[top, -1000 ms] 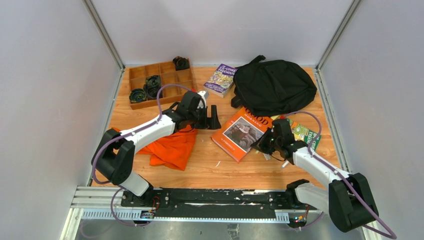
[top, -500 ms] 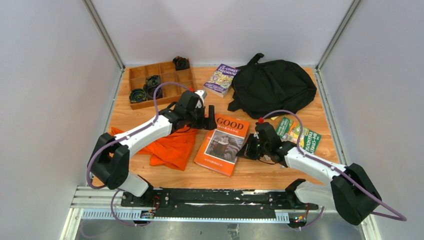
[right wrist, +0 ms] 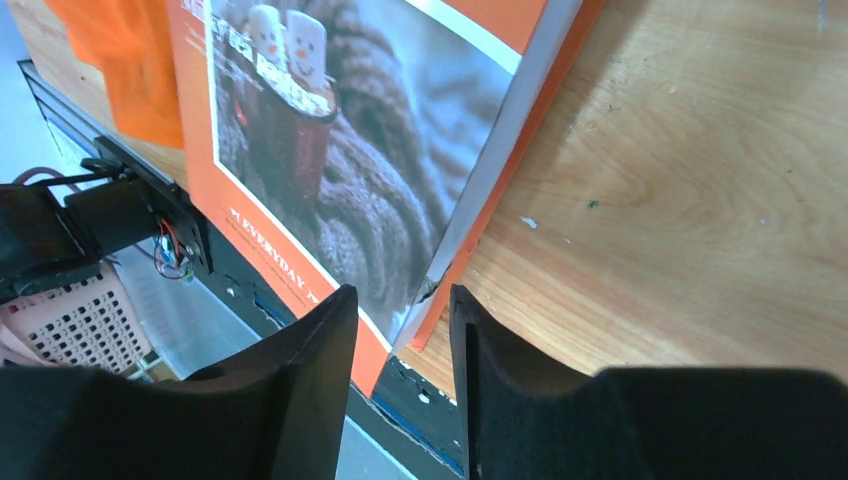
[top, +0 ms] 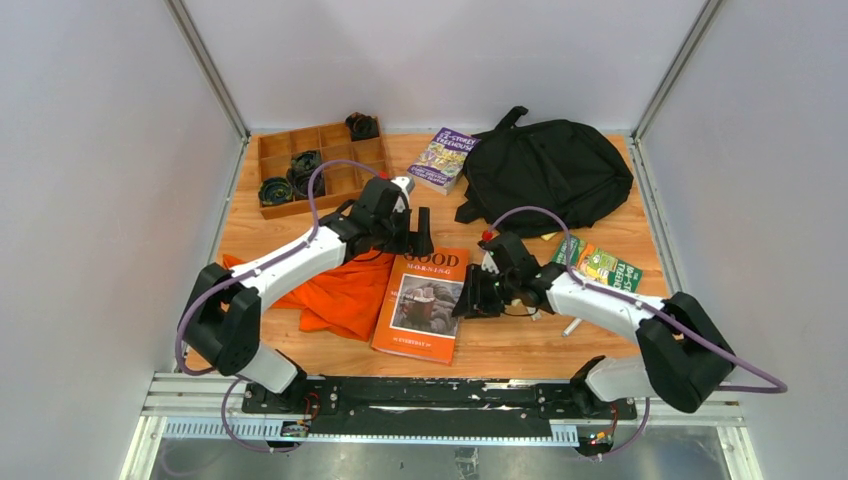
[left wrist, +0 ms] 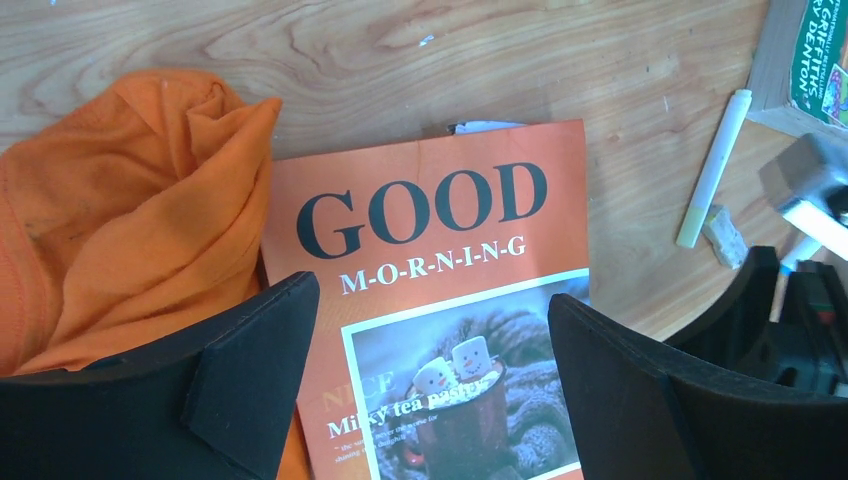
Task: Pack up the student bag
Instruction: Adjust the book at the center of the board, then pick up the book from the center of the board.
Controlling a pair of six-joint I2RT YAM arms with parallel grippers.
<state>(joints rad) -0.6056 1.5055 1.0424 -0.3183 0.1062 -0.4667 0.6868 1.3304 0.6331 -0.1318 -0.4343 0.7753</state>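
Note:
The student bag (top: 548, 172), a black backpack, lies at the back right of the table. An orange "Good Morning" book (top: 420, 305) lies flat in the middle, its near end close to the front edge. My right gripper (top: 470, 303) is at the book's right side. In the right wrist view its jaws stand a little apart (right wrist: 400, 300), just off the book's corner (right wrist: 440, 270). My left gripper (top: 418, 235) hovers open over the book's top end. The left wrist view shows its wide jaws (left wrist: 430, 300) with the cover (left wrist: 440, 230) below them.
An orange cloth (top: 335, 295) lies left of the book, partly under the left arm. A wooden divided tray (top: 262, 150) with dark round parts sits back left. A purple book (top: 441, 158) lies beside the bag, a green book (top: 600, 268) at right. A white pen (left wrist: 712, 170) lies nearby.
The right gripper has dragged the orange book left and toward the front edge, turning it, and its jaws have now parted. The left arm has barely moved.

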